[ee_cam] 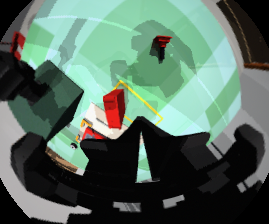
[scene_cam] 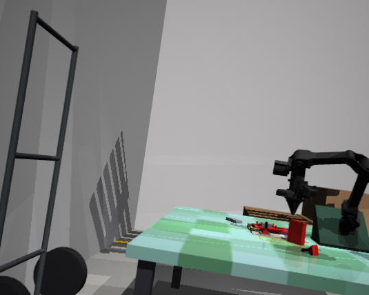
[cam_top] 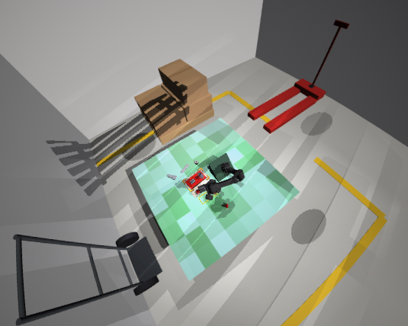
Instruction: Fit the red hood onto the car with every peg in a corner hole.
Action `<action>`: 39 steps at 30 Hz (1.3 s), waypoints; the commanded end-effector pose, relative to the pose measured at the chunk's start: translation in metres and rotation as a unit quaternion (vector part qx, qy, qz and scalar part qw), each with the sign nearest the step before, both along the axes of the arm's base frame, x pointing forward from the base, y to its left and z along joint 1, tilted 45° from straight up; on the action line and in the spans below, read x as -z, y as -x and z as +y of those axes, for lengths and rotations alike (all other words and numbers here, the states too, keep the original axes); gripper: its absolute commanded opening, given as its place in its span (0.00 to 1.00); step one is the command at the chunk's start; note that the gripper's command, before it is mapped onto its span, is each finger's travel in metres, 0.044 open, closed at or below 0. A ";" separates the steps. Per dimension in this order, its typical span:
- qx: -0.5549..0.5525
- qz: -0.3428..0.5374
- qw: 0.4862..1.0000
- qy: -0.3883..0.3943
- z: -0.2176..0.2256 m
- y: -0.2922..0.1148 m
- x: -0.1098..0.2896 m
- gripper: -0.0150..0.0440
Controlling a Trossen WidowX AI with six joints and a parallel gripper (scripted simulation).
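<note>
The red hood (scene_cam: pixel 296 231) (ee_cam: pixel 113 111) stands upright on one edge on the table, at the near end of the car chassis (scene_cam: pixel 267 228) (cam_top: pixel 196 179) (ee_cam: pixel 93 129). The chassis lies in its jig with a red deck. My gripper (scene_cam: pixel 294 211) (ee_cam: pixel 139 119) points straight down, shut with nothing between the fingers. It hangs a short way above the hood's top edge, apart from it. In the top view my arm covers the hood.
A small red part (scene_cam: pixel 312 250) (cam_top: pixel 226 205) (ee_cam: pixel 161 44) lies on the table (scene_cam: pixel 194 241) near the front. Grey loose parts (scene_cam: pixel 234 219) (cam_top: pixel 171 176) lie beyond the chassis. My dark arm base (scene_cam: pixel 339 229) (cam_top: pixel 217 166) stands right of the chassis. Cardboard boxes (cam_top: pixel 177 99) stand behind the table.
</note>
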State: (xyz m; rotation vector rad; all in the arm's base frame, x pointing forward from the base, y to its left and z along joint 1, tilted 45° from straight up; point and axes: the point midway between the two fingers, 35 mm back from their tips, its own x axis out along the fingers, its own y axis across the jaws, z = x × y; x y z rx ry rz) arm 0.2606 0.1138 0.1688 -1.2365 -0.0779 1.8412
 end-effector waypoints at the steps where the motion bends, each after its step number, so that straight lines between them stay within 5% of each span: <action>1: -0.003 -0.002 1.000 -0.003 0.005 0.001 0.003 0.25; 12: -0.003 -0.002 1.000 -0.005 0.032 0.006 0.029 0.25; 39: -0.002 -0.002 1.000 -0.003 0.020 0.015 0.039 0.25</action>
